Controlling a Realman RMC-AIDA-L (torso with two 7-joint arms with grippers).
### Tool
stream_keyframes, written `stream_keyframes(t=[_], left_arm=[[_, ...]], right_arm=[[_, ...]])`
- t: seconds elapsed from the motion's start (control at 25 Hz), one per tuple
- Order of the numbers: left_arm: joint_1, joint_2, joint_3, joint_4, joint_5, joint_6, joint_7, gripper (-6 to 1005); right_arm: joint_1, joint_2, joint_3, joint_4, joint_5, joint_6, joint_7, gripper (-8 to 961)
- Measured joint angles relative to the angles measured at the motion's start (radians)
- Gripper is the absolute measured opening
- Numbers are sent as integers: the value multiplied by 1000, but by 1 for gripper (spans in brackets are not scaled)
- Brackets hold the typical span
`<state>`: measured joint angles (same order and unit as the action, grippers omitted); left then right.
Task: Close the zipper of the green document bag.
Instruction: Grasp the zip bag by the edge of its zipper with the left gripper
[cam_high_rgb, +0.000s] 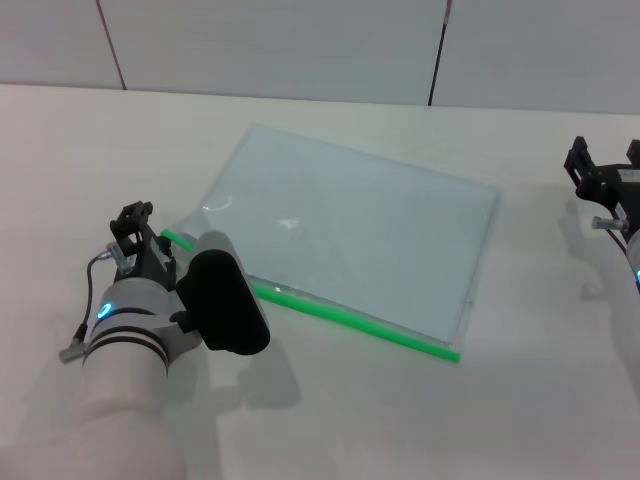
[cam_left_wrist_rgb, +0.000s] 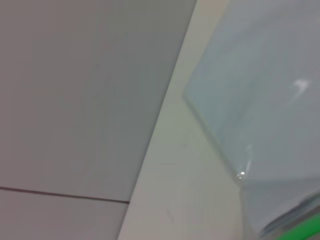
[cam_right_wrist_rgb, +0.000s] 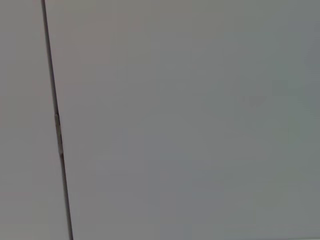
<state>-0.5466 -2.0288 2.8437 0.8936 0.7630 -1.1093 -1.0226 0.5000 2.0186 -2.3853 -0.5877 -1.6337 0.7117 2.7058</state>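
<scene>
From my head camera, the left gripper (cam_high_rgb: 133, 235) sat at about nine o'clock, right at the near-left corner of the green document bag (cam_high_rgb: 360, 225), where the zipper (cam_high_rgb: 350, 315) begins. Its fingers were hidden from me, so I could not tell whether it was clenched or released. The bag lay flat on the table (cam_high_rgb: 520, 400), centre frame, its green strip running from nine towards five o'clock. I judged I was at the pinning or tab-finding step; next called for locating the slider. The right gripper (cam_high_rgb: 610, 185) waited at three o'clock, its fingers open.
</scene>
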Motion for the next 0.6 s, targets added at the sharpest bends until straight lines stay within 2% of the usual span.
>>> stream_keyframes(t=[0.6], left_arm=[[-18, -2, 1, -4, -5, 13, 69, 475]], right_arm=[[1, 0, -4, -3, -1, 0, -10, 712]])
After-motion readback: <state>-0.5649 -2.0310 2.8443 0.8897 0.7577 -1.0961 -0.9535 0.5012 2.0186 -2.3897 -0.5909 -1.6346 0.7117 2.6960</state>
